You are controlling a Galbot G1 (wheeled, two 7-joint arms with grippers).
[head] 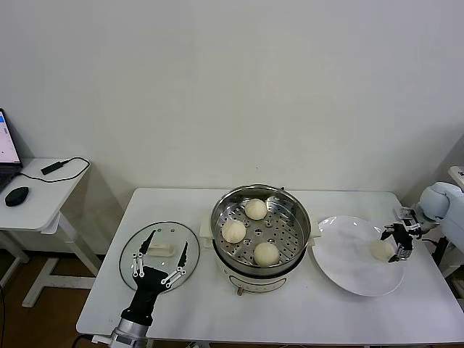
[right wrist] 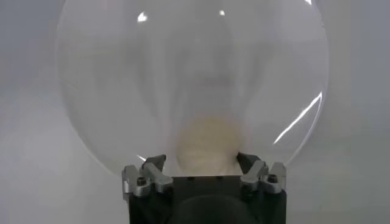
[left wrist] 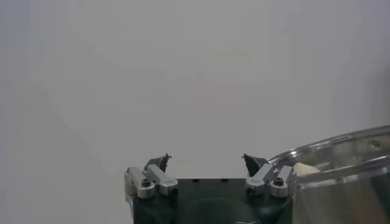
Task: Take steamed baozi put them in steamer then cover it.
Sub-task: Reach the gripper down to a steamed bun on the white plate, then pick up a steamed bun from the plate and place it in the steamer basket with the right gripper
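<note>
I'm working the right gripper [head: 396, 244] over the far side of the plate [head: 341, 254], and the last bun [head: 381, 249] is sitting right between my jaws. From the wrist, the bun [right wrist: 204, 146] is filling the gap, jaw tips standing at either flank of it. I can't tell whether they are pressing yet or only bracketing it, so I'm calling this spread around the bun, not clamped.

I'm judging this one light and soft: smooth steamed dough that will dent if I squeeze hard and may cling a little to the pads. So I'm wanting the hold low on the dome's widest part, one jaw on each side, with only enough pressure to carry it. The glossy plate looks slick, so the bun could skid away from a lopsided close.

Three buns are already lying on the perforated tray in the steamer [head: 293, 210], well apart from my right jaws, with a free spot on the tray's right.

My left gripper [head: 160, 257] is hanging with jaws spread over the glass lid [head: 130, 250] on the worktop [head: 290, 312], the white handle [head: 161, 250] lying between and below them, ungrasped. That lid I'm judging rigid, heavier and breakable, best taken by the handle.
</note>
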